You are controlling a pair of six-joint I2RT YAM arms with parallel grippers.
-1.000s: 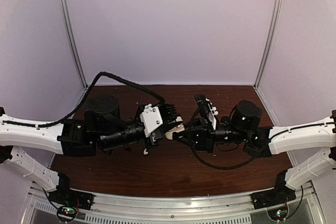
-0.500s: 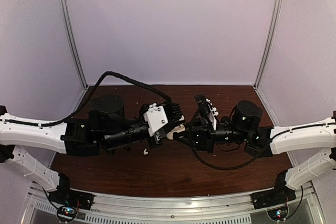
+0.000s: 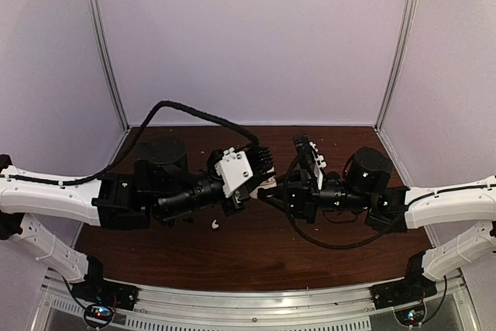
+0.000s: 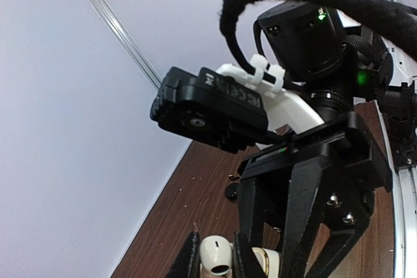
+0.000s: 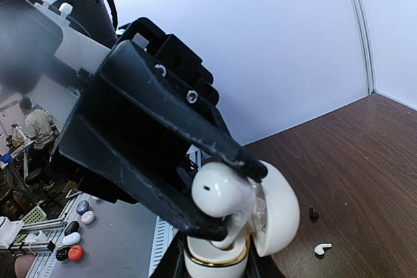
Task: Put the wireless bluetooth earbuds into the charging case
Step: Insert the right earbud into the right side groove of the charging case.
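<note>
From above, your two arms meet tip to tip over the middle of the table (image 3: 256, 257). The left gripper (image 3: 254, 185) and right gripper (image 3: 273, 190) almost touch. What they hold is too small to make out here. A loose white earbud (image 3: 215, 224) lies on the wood just near of the left gripper.

In your left wrist view, the two fingers are closed on a white earbud (image 4: 215, 256), pinched between them at the bottom edge. The right gripper's black frame stands close opposite, with a gold rim showing beside the earbud.

In your right wrist view, the right gripper clamps the white case (image 5: 215, 264) upright, with its lid (image 5: 280, 209) swung open to the right. The left gripper grips the earbud over the opening, stem down inside the gold rim and head above it. A black earbud (image 5: 313, 213) and the loose white earbud lie on the table beyond, apart from the case.
</note>
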